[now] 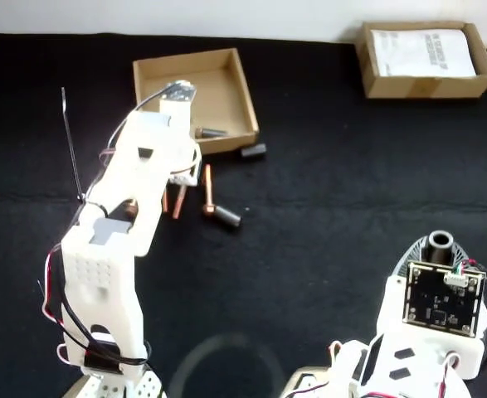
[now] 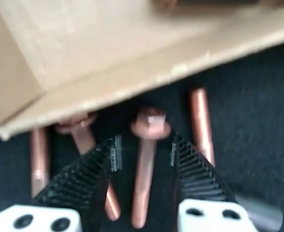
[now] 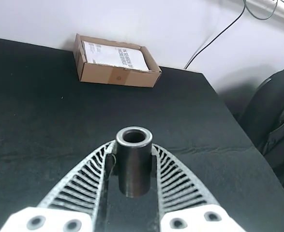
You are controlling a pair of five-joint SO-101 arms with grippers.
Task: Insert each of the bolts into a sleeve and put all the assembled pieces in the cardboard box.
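In the high view, the left arm (image 1: 139, 178) is seen over a cluster of bolts (image 1: 208, 189) lying on the black table (image 1: 334, 191) just outside the near wall of the cardboard box (image 1: 226, 99). What appears to be an assembled piece (image 1: 211, 132) lies inside that box, though this cannot be told for certain. A loose sleeve (image 1: 227, 218) lies beside the bolts. The held sleeve (image 1: 440, 243) is kept upright by the right arm, well apart from them.

In the left wrist view, the left gripper (image 2: 144, 151) is partly open. The middle bolt (image 2: 142, 188) lies between the jaws, with its head toward the box wall and its shank running back between the fingers. A neighbouring bolt (image 2: 201, 123) lies just beside it. The step in hand is judged to be the pick-up of this bolt. The jaws should be lowered astride its shank alone and closed at mid-shank, so that the bolt is lifted level and the neighbours are left outside the pads.

In the right wrist view, the right gripper (image 3: 133, 153) is clamped on the held sleeve (image 3: 133, 169), whose bore is turned up and left open.
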